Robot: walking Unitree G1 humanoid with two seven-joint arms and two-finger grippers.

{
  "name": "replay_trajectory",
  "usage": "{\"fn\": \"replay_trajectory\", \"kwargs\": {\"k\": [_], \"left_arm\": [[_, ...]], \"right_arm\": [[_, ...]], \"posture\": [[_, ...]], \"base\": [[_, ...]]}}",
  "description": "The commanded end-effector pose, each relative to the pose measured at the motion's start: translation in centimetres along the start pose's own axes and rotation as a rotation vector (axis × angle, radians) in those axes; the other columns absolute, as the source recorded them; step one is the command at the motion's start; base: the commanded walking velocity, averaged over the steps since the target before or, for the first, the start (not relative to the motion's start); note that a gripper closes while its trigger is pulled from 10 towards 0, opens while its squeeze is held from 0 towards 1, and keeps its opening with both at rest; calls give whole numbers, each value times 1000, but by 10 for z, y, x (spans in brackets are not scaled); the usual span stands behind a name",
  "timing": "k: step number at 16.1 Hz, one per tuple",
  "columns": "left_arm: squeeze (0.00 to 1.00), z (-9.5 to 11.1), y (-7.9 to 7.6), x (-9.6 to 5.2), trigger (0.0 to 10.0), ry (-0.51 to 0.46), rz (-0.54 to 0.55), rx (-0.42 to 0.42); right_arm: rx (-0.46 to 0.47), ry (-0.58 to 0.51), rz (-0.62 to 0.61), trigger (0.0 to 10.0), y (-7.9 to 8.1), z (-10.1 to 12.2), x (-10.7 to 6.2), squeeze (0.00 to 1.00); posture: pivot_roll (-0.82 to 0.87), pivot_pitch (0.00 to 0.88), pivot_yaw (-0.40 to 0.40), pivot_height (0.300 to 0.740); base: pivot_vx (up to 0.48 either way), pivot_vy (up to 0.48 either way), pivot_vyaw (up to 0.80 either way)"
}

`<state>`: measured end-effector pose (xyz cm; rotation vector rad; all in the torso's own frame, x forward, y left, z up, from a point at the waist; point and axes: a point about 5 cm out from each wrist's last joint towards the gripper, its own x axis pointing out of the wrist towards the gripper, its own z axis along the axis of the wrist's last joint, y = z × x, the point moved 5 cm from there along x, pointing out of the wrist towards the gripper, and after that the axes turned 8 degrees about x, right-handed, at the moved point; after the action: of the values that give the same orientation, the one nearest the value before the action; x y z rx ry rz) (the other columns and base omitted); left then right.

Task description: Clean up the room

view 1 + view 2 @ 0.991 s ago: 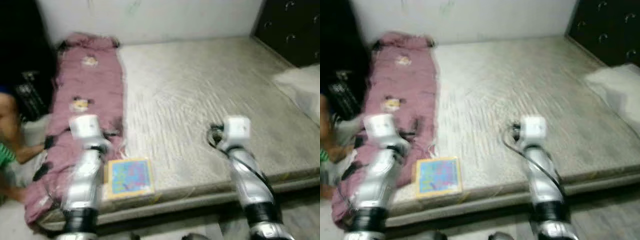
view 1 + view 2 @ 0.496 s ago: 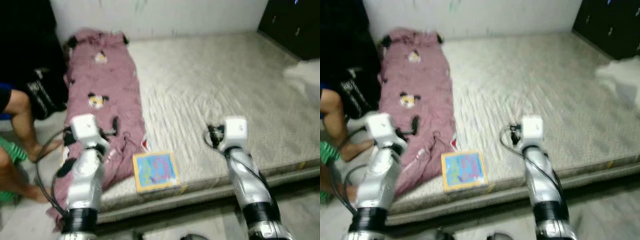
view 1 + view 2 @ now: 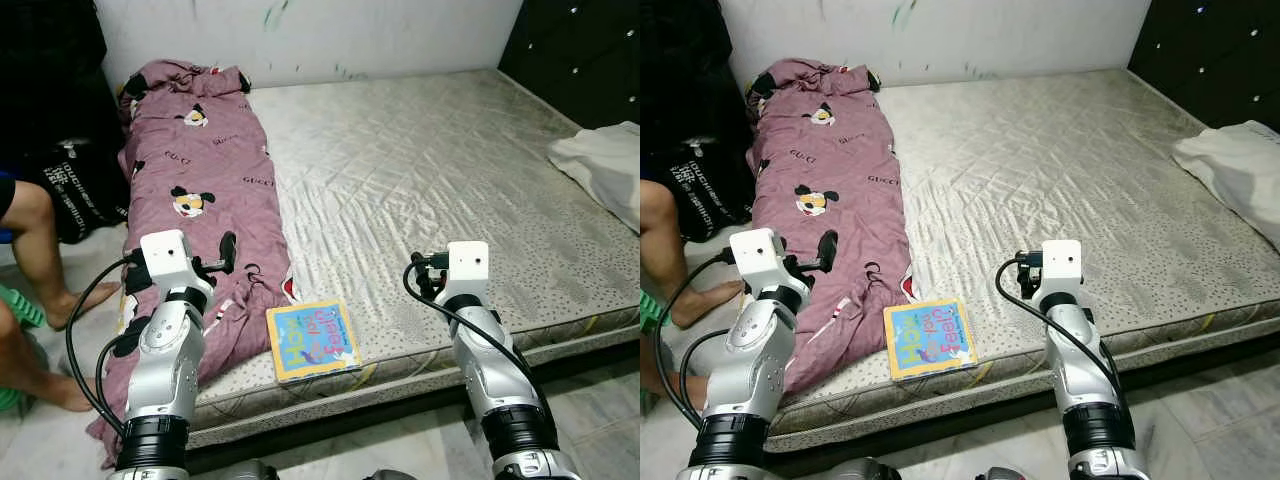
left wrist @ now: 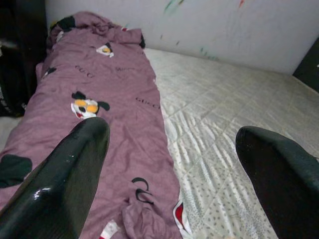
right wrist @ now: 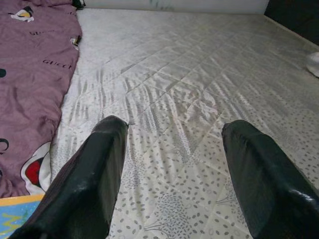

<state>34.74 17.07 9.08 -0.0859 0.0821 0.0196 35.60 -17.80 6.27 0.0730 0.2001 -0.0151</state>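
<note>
A mauve blanket [image 3: 200, 190] printed with cartoon mice lies lengthwise along the left side of the bare grey mattress [image 3: 430, 170]. A colourful children's book [image 3: 312, 340] lies flat at the mattress's front edge, beside the blanket's lower end. My left gripper [image 4: 172, 129] hovers open over the blanket's near end, with nothing between its fingers [image 4: 75, 164]. My right gripper [image 5: 173, 123] is held open above the mattress's front part, right of the book, and it too holds nothing. A white cloth [image 3: 605, 165] lies on the mattress's right edge.
A person's bare legs [image 3: 40, 250] and dark shorts are on the floor left of the mattress. A white wall [image 3: 300, 35] runs along the mattress's far side and dark padded furniture [image 3: 580, 50] stands at the back right. Pale floor [image 3: 600, 400] borders the mattress front.
The camera has swung and steadied, so the blur is gone and the scene sits differently in frame. Both arms keep the same raised pose; nothing on the mattress has moved.
</note>
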Motion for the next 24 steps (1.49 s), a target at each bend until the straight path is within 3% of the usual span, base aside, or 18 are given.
{"fn": "replay_trajectory", "kwargs": {"k": [1,8,15,21,24], "left_arm": [[0,-1,0,0,10000,11,3,1],[0,-6,4,-5,10000,40,18,-10],[0,-5,5,-4,10000,44,31,-17],[0,-6,11,-4,10000,50,71,-36],[0,-6,13,-4,10000,54,86,-46]], "right_arm": [[1,-8,3,10000,-2,4,-1,0],[3,9,14,10000,-3,0,-5,0],[0,11,31,10000,-1,1,-4,0],[-9,16,44,10000,1,2,-3,0],[-10,18,52,10000,1,2,-2,0]], "posture": [[2,0,-1,740],[3,11,-3,735],[3,22,-3,663],[3,27,-9,659],[4,28,-11,619]], "base": [[0,0,0],[0,0,0],[0,0,0],[0,0,0],[0,0,0]]}}
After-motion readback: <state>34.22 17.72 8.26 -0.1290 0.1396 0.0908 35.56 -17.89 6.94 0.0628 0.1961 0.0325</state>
